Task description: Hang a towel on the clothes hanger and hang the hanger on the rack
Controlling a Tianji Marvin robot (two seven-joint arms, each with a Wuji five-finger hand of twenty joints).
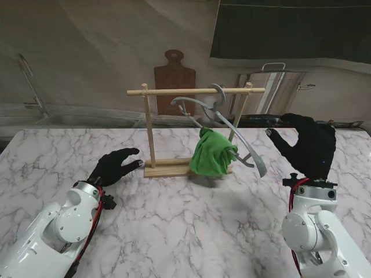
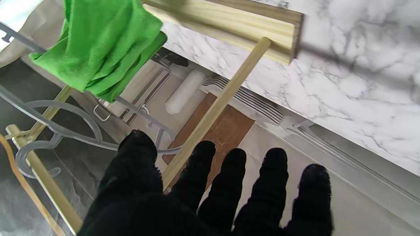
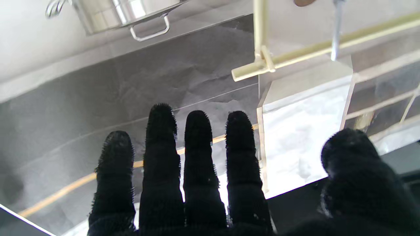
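Note:
A small wooden rack (image 1: 152,130) stands on the marble table, its top bar (image 1: 174,91) level. A grey plastic hanger (image 1: 220,119) hooks over that bar near its right end and hangs tilted. A green towel (image 1: 210,153) is bunched over the hanger's lower bar, also seen in the left wrist view as the towel (image 2: 101,46). My left hand (image 1: 114,166) is held open above the table just left of the rack's base (image 1: 168,169). My right hand (image 1: 310,145) is raised, open, to the right of the hanger, touching nothing. Its fingers (image 3: 197,157) are spread.
A brown cutting board (image 1: 173,78) leans on the back wall behind the rack. A steel pot (image 1: 277,87) sits at the back right. A sink faucet (image 1: 32,81) stands at the back left. The table's far edge runs right behind the rack.

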